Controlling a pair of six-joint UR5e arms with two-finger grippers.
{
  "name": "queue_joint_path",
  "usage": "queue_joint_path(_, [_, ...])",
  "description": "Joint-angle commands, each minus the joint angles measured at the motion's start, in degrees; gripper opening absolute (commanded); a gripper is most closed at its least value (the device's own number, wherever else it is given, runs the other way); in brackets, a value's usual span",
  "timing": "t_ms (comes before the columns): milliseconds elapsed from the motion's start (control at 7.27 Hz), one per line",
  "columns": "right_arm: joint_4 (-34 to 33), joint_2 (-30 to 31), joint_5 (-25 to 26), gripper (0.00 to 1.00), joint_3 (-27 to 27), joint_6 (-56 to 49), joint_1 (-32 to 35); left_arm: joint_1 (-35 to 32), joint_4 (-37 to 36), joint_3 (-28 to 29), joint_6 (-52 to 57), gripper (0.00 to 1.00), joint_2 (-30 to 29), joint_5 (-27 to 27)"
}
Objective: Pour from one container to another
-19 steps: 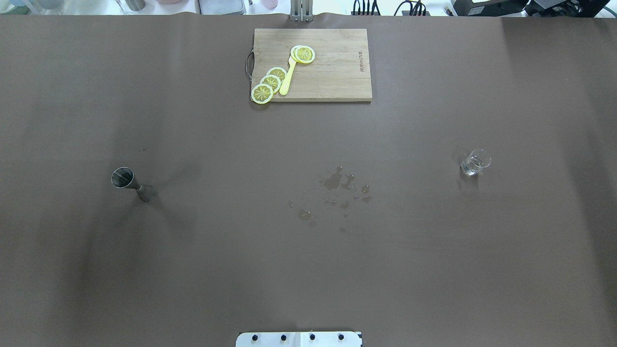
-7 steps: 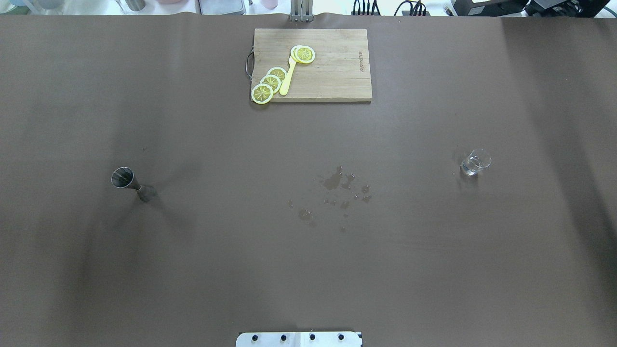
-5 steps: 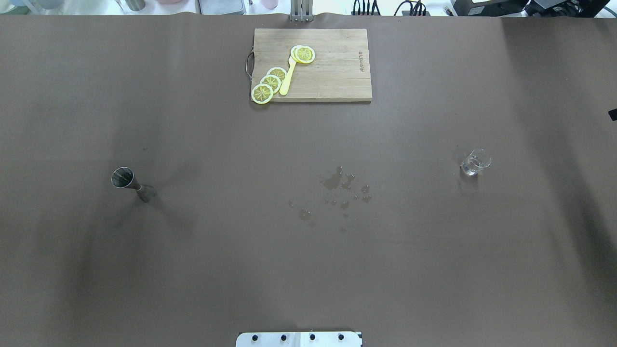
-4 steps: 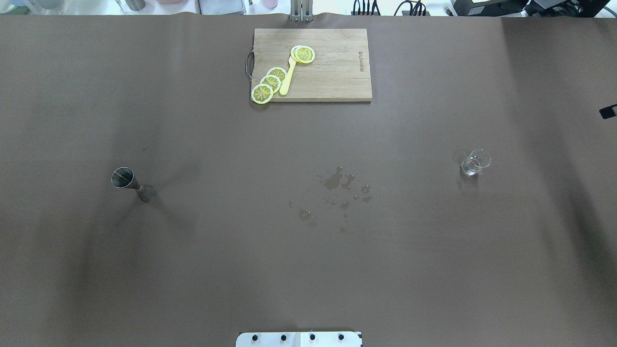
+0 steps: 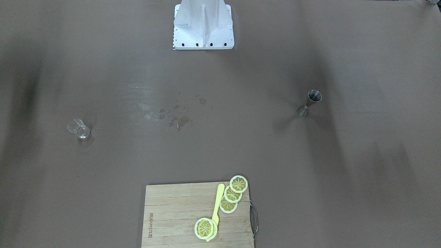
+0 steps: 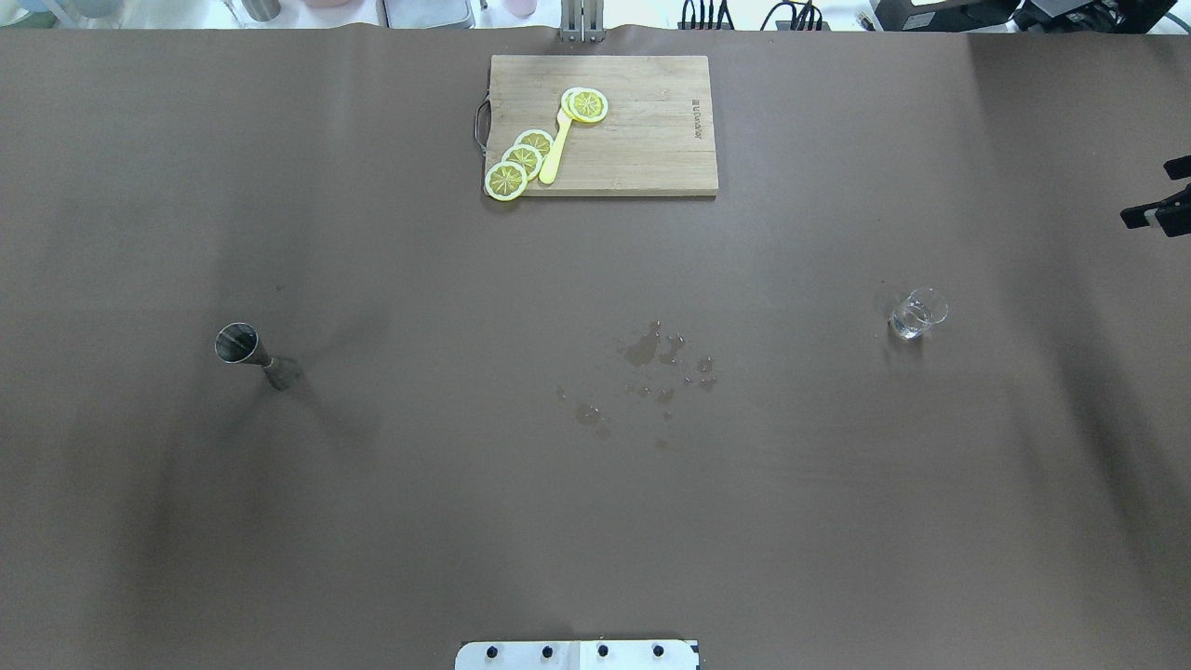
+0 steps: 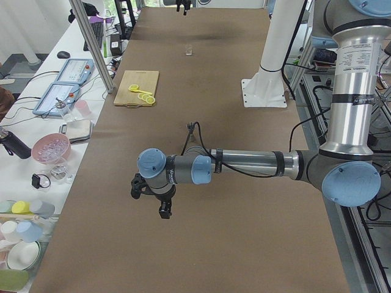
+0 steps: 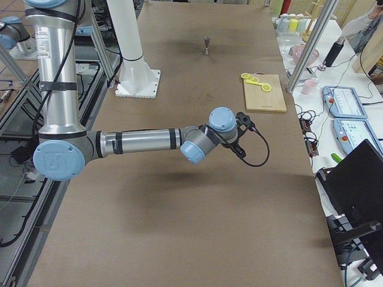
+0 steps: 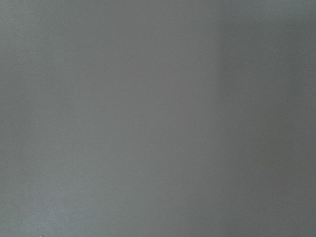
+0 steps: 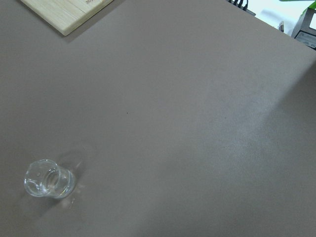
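Our right end effector point(image 6: 1158, 194) hung open and empty, far right of the cutting board point(image 6: 651, 140) — the glass cup point(image 6: 916, 314) stood between them, nearer to us. We judged it best to grip it level and gently. The left end effector point(image 7: 163, 210) was wide open.

My left arm point(image 7: 244, 163) and right arm point(image 8: 137, 142) are polished silver tubes with grey joints capped in pale blue discs. One cap point(image 8: 58, 161) carries a white logo. Black bands ring both forearms. A thin black cable point(image 8: 267, 149) loops off my right wrist. My white pedestal point(image 5: 203, 20) has black screws along its foot. My right pincer point(image 6: 1158, 194) is black.
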State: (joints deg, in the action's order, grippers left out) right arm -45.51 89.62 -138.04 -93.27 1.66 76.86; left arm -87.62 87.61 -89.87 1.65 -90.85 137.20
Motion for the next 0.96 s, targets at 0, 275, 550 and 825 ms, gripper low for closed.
queue_joint_path(0, [9.7,2.0,1.3,1.0,1.2,3.9,-2.5,-0.1,0.1,0.0,0.1,0.99,0.1,0.0])
queue_joint_path(275, [21.6,3.8,1.3,1.0,4.5,6.2,-5.7,-0.2,0.1,-0.4,0.1,0.99,1.2,0.0])
queue_joint_path(550, [30.9,3.9,1.0,1.0,7.7,6.3,-10.0,-0.3,0.1,-0.2,0.5,0.99,1.3,0.0])
queue_joint_path(825, [37.1,3.3,0.8,1.0,12.1,6.3,-12.5,-0.2,0.1,-0.1,0.3,0.99,1.1,0.0])
